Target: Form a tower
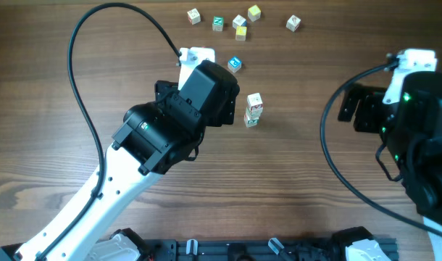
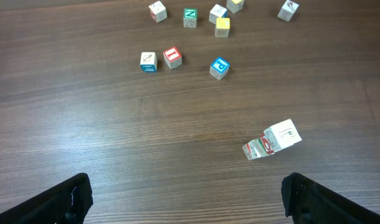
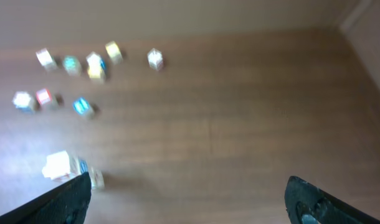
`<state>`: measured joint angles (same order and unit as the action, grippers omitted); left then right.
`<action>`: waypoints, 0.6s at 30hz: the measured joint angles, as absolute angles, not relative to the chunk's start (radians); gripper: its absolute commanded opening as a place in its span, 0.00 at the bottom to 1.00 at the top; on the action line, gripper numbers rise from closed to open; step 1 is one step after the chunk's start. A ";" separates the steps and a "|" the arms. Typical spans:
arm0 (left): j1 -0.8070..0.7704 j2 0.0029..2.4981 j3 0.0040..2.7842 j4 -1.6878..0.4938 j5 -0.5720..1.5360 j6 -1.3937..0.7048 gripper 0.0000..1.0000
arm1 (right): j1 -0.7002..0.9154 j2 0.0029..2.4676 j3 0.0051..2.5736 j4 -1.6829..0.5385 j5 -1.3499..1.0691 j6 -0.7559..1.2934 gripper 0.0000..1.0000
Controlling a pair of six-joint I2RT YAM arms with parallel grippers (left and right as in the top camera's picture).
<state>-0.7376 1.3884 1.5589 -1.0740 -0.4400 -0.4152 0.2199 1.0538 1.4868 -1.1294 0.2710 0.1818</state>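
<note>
Nearest the left wrist camera, the left gripper [image 2: 187, 186] stood wide open. Its 2 fingers [image 2: 68, 199] sat at the bottom corners of the view with only bare table [image 2: 177, 137] between them, and it held nothing. The right gripper [image 3: 187, 186] was likewise spread wide and empty, off at the table's right side and well apart from the work.

Just beyond the left gripper and to its right stood the tower [image 2: 272, 140], a column 1 cube wide, free on the wood. From overhead it sat just beside the left arm's black wrist housing [image 1: 206, 90]. In my judgement that closeness was the main risk: a sideways swing of the wrist toward another cube could clip the column and spill it. Placing was a second risk, since a cube set off-centre on so narrow a stack, or nudged on release, would likely topple it. Among the far cubes, 2 sat almost touching, so wide jaws might catch both.

Counts: 2 grippers and 1 tower of at least 2 cubes, the exact number unclear. The loose cubes [image 2: 219, 67] came to 9, with 3 in a nearer row and 6 farther back.
</note>
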 measured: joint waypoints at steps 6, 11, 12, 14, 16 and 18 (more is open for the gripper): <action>-0.738 1.388 1.559 -1.074 -0.437 -0.415 1.00 | 0.220 1.132 1.488 -1.220 0.278 0.155 1.00; -0.738 1.388 1.559 -1.074 -0.437 -0.415 1.00 | 0.220 1.126 1.488 -1.179 0.290 0.152 1.00; -0.738 1.388 1.559 -1.074 -0.437 -0.415 1.00 | 0.220 1.102 1.488 -1.153 0.297 0.151 1.00; -0.738 1.388 1.559 -1.074 -0.437 -0.415 1.00 | 0.220 1.036 1.477 -1.053 0.311 0.109 1.00; -0.738 1.388 1.559 -1.074 -0.437 -0.415 1.00 | 0.204 0.935 1.431 -0.930 0.316 0.047 1.00; -0.738 1.388 1.559 -1.075 -0.437 -0.415 1.00 | 0.157 0.818 1.318 -0.793 0.304 -0.014 1.00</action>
<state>-0.7376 1.3884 1.5585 -1.0748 -0.4366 -0.4152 0.1566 0.8185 1.3182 -0.7929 0.3042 -0.0135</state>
